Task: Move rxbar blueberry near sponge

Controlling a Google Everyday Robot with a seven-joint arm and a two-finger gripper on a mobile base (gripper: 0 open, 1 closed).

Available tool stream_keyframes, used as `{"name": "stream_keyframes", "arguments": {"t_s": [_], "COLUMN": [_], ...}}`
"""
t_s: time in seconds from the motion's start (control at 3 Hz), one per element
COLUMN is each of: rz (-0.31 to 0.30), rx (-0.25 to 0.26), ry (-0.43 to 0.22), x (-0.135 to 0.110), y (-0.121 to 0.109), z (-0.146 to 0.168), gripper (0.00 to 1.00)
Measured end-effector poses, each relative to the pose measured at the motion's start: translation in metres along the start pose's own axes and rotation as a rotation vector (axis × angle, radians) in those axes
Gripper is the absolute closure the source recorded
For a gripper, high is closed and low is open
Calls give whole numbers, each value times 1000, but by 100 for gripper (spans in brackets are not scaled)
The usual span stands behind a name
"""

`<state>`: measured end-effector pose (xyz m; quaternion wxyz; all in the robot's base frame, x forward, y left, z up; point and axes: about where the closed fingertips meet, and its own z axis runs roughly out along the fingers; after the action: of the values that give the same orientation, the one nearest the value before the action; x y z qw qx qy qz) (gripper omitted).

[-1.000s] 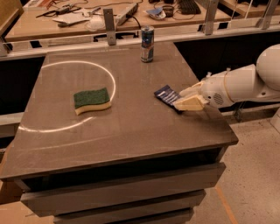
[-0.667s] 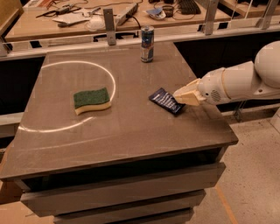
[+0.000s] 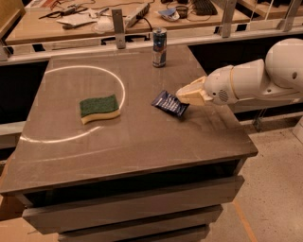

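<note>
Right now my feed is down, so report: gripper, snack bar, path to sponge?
Cream two-finger gripper at right end of flat navy-blue rxbar blueberry wrapper. Bar apart from green-topped yellow sponge, to its right. Tall blue-and-silver can at far edge, off the path.

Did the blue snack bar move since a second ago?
Yes. The rxbar blueberry has moved a little closer to the sponge, which stayed put; the gripper is at the bar's right end.

This is looking like a robot lab — a robot's claw (image 3: 186, 97) is hanging over the worktop's (image 3: 142, 142) right side, and a power strip (image 3: 136, 10) is lying on a messy bench (image 3: 42, 33) behind.
</note>
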<state>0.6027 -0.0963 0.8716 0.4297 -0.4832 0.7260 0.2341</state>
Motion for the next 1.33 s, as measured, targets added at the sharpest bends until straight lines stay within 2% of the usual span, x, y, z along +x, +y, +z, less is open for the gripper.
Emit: {"name": "stream_keyframes", "arguments": {"t_s": [0.67,1.33], "rz": [-56,-99], "rx": [-110,-233], "ry": [-93,-161], "x": [-38,-72], "y": [6,36], "z": [43,76], "gripper": [100,97]}}
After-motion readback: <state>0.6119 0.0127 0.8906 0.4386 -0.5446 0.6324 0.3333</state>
